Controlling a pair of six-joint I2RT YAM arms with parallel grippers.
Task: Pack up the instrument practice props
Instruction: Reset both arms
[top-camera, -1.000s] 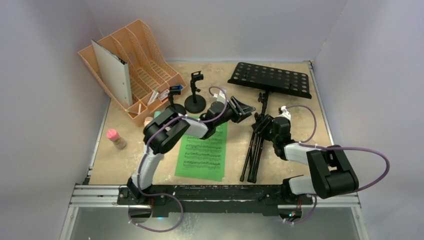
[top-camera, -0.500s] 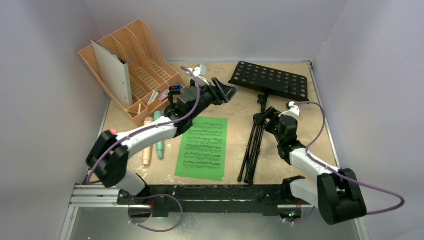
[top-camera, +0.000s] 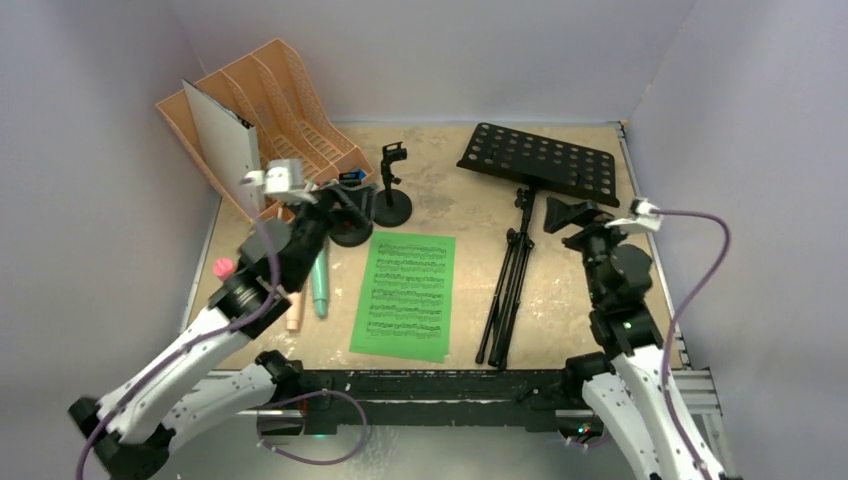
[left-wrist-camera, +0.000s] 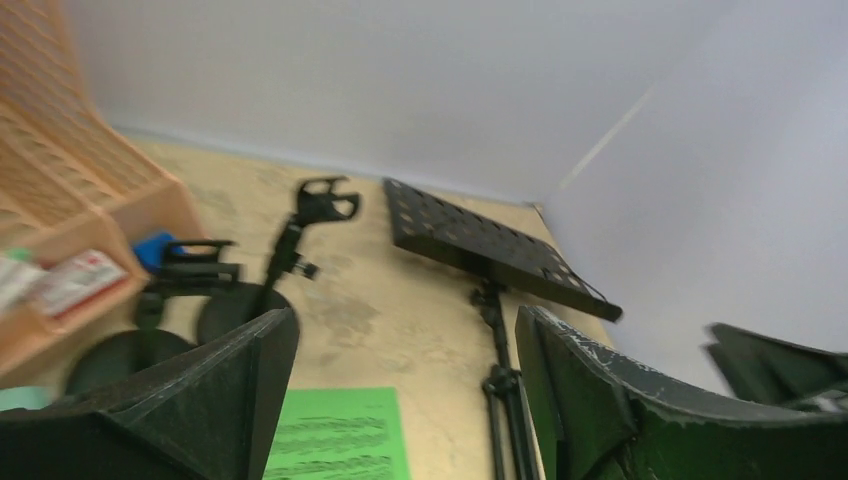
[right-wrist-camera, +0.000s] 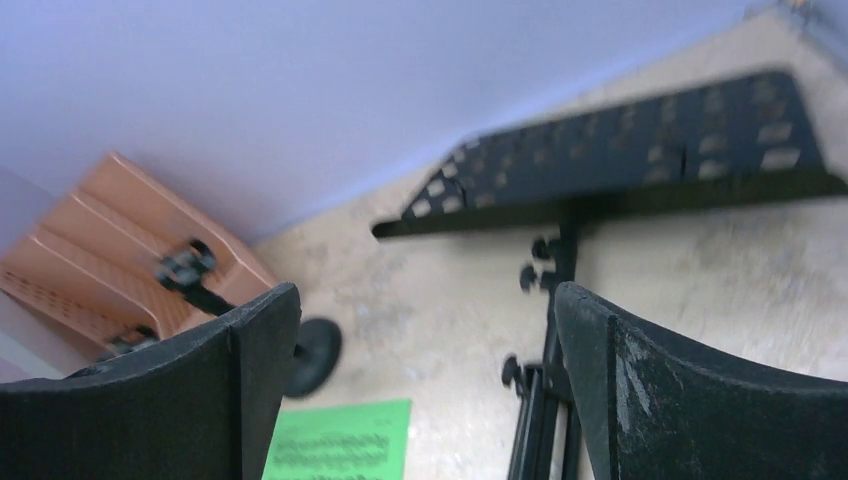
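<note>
We see a pale lavender back wall (top-camera: 450, 60) well beyond the left pincer (left-wrist-camera: 405, 325) and the right pincer (right-wrist-camera: 427, 300), with matching side walls (top-camera: 90, 200) standing outside each. Beneath both pincers lies a mottled beige tabletop (top-camera: 450, 200); behind them runs an aluminium rail (top-camera: 190, 388). Light falls soft and even.

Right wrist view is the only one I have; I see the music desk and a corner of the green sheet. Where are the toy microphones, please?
Observer: The teal microphone and the pink microphone lie side by side on the table, left of the green sheet.
Operator: Does the left gripper hold something?
Observer: No, the left gripper is open and empty, near the two clip poles.
Operator: And the tripod legs?
Observer: The tripod has its legs folded together, right of the sheet, pointing to the near edge.
</note>
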